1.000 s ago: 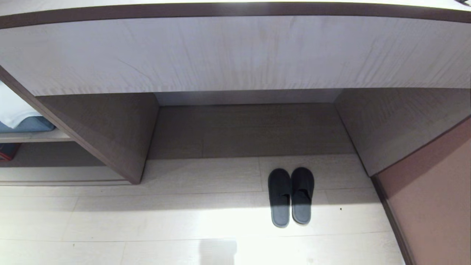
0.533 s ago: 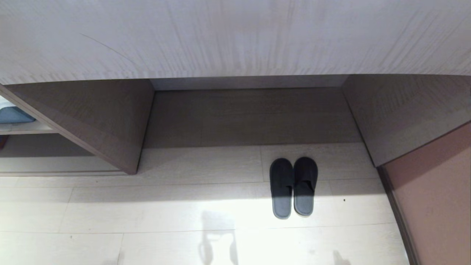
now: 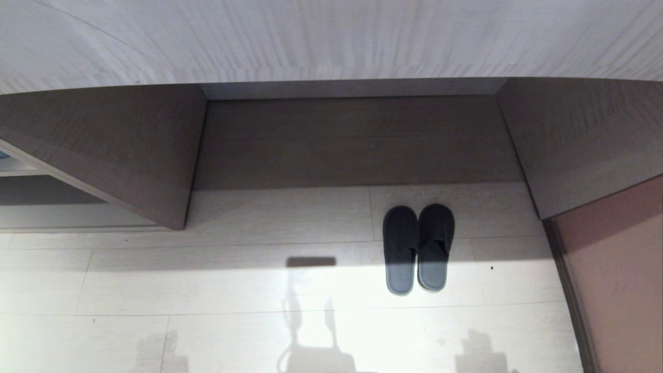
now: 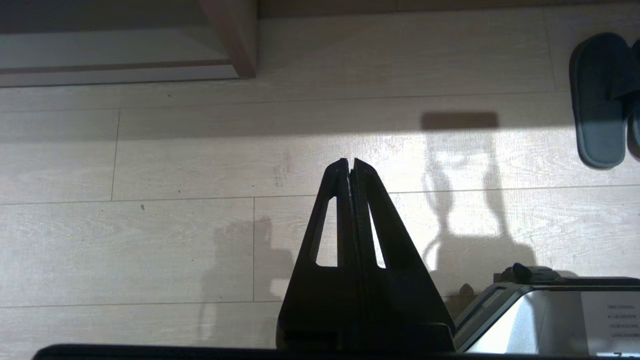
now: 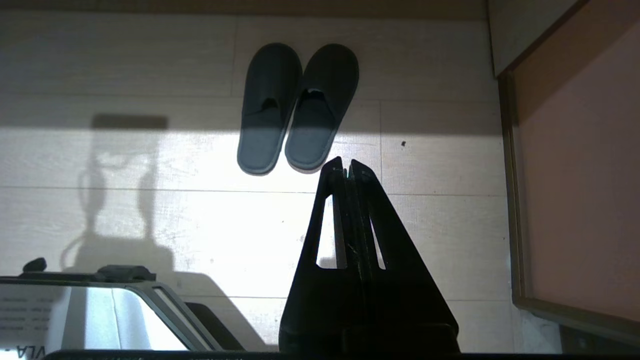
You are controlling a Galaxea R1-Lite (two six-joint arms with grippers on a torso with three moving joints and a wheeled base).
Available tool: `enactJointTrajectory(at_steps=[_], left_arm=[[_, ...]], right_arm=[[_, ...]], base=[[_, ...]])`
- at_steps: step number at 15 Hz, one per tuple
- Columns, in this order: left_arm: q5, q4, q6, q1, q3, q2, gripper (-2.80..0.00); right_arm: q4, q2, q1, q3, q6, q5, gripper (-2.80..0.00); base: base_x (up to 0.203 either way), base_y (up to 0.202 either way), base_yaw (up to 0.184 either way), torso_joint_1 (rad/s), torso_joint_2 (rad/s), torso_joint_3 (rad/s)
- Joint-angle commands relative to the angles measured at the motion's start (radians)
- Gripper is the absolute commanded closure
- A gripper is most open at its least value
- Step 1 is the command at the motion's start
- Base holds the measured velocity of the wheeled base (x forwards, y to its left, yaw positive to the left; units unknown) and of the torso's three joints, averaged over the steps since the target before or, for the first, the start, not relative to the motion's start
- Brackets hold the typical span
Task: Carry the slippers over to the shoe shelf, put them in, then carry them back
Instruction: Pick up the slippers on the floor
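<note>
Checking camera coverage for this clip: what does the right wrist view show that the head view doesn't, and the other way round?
Only the right wrist view shows the right gripper, fingers closed and empty above the floor, plus part of the robot's base. Only the head view shows the whole desk recess and its pale front panel. Both show the slippers side by side on the floor, untouched, and the pinkish panel to the right.

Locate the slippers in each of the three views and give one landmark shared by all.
Head view: slippers on the floor, right of centre, before the desk recess.
Left wrist view: at the right edge, partly cut off.
Right wrist view: upper centre, beyond the shut right hand.
Shared landmark: rectangular shadow on the floor.
</note>
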Motion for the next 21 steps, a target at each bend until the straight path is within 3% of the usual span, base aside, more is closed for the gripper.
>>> enactJointTrajectory(at_steps=[1,21], left_arm=[[0.000,0.000,-0.001,0.000,0.000,0.001,0.00],[0.000,0.000,0.000,0.000,0.000,0.001,0.00]], right_arm=[[0.000,0.001,0.000,0.000,-0.001,0.000,0.00],[0.000,0.001,0.000,0.000,-0.007,0.000,0.00]], base=[[0.000,0.000,0.000,-0.007,0.01,-0.203],[0.000,0.000,0.000,0.000,0.00,-0.198]])
